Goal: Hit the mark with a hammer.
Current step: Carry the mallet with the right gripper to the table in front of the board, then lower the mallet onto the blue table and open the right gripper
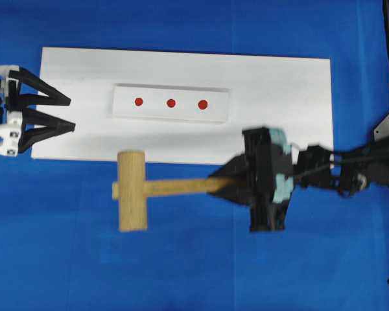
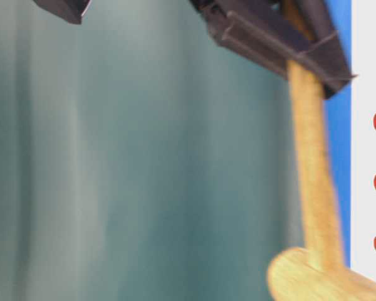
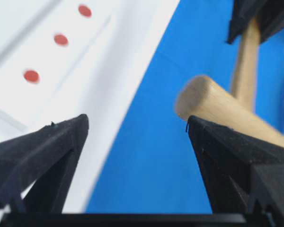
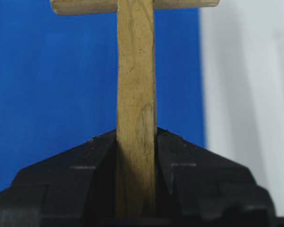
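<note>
white board (image 1: 279, 84): beyond both grippers, red marks (image 1: 170, 102) on its raised strip | hammer (image 1: 133, 190): handle clamped in right gripper (image 1: 228, 183), head out ahead over blue cloth (image 1: 181, 272) | left gripper (image 1: 63, 115): jaws wide, empty

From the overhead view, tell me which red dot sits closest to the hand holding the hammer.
The rightmost red dot. Of the three in a row on the white strip, it lies nearest the right hand gripping the hammer handle; the others sit farther left.
</note>
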Available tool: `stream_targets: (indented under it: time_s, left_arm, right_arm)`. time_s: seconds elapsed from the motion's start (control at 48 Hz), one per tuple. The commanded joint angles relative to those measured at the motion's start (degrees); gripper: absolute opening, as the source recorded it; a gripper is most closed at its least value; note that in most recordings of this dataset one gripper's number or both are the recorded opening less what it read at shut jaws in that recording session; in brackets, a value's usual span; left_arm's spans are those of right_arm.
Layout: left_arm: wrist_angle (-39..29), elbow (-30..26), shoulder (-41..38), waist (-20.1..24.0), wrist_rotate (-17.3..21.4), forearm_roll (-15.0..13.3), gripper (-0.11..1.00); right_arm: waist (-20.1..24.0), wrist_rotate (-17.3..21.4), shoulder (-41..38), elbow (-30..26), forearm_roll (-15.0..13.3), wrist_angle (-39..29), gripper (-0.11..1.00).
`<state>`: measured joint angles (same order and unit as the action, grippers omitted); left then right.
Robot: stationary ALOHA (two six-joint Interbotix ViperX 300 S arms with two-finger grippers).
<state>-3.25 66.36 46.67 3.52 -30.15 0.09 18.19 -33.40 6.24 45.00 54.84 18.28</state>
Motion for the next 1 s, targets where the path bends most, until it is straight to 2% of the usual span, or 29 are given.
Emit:
stream_targets:
  time_s: [0.0, 0.125, 0.271, 0.98]
  left_arm:
    - [1.1, -0.4, 0.1, 0.4, 5.0, -0.1, 0.81]
    - [3.0, -0.1, 0.9, 0.4, 10.8, -0.2, 0.8]
    - [4.0, 0.4, 2.3, 0.4, 13.4, -0.2, 0.8]
    - [4.0, 1.2, 4.4, 0.4, 13.5, -0.4, 0.8]
  right_arm:
    - [2.6, 0.3, -1.1, -2.8, 2.7, 3.1, 0.07]
    - [5.7, 0.3, -4.5, -5.2, 6.2, 4.9, 0.07]
    - [7.1, 0.3, -6.5, -6.8, 6.8, 6.2, 0.07]
    - [5.0, 0.0, -17.3, -7.7, 6.7, 7.0, 0.07]
